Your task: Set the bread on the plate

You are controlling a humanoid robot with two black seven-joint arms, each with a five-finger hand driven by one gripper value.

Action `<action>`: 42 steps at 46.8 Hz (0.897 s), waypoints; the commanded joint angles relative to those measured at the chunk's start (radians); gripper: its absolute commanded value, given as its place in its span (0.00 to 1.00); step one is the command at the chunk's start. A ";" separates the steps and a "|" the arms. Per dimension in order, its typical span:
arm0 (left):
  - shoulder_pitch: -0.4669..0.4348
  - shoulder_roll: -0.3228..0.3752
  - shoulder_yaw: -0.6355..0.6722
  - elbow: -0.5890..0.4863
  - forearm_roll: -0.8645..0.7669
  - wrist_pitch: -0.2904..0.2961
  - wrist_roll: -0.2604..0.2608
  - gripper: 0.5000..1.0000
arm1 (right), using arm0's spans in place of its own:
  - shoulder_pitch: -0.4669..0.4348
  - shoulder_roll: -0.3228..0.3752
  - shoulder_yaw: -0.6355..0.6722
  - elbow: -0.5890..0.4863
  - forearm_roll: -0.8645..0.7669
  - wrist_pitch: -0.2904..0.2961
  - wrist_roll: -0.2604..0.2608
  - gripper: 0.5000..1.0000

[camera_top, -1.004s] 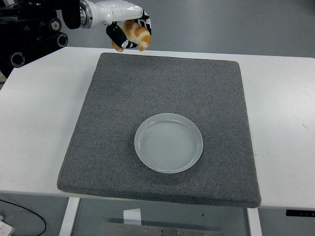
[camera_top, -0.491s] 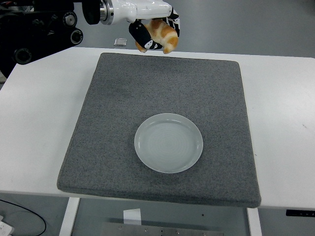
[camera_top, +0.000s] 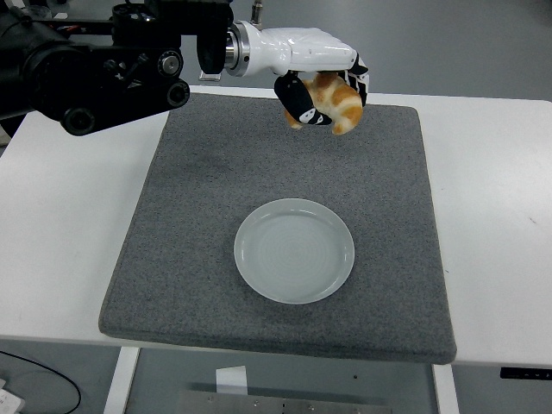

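Bread (camera_top: 336, 107), a golden-brown and white crescent-shaped roll, hangs in your left hand (camera_top: 321, 86) above the far part of the dark grey rectangular foam mat (camera_top: 198, 216). Your left arm, black at the forearm with a white glossy shell at the wrist, enters from the upper left and reaches in over the mat's far edge. The fingers (camera_top: 297, 101), black with white segments, are curled around the roll and grip it from above and from the left side; the roll's lower tip points down and to the right, clear of the mat. You can see no contact between the roll and any support other than the hand.

The round pale grey-white ceramic plate (camera_top: 294, 250) lies flat on the mat, nearer to you than the roll and slightly left of it, well apart from the hand. Its shallow bowl holds nothing. The mat lies on the white surface (camera_top: 60, 216), with bare white margins on the left, right and far sides, and its near edge sits close to the near edge of the surface. Your right hand does not appear in the head view.
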 commanded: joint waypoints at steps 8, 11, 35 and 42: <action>0.039 -0.046 0.005 -0.017 0.002 -0.008 -0.005 0.00 | 0.000 0.000 0.000 0.000 0.000 0.000 0.000 0.86; 0.050 -0.047 0.005 -0.031 0.002 -0.016 -0.005 0.00 | 0.000 0.000 0.000 0.000 0.000 0.000 0.000 0.86; 0.088 0.008 0.033 -0.148 0.012 -0.072 -0.011 0.00 | 0.000 0.000 0.000 0.000 0.000 0.000 0.000 0.86; 0.105 0.037 0.065 -0.174 0.020 -0.076 -0.017 0.00 | 0.000 0.000 0.001 0.000 0.000 0.000 0.000 0.86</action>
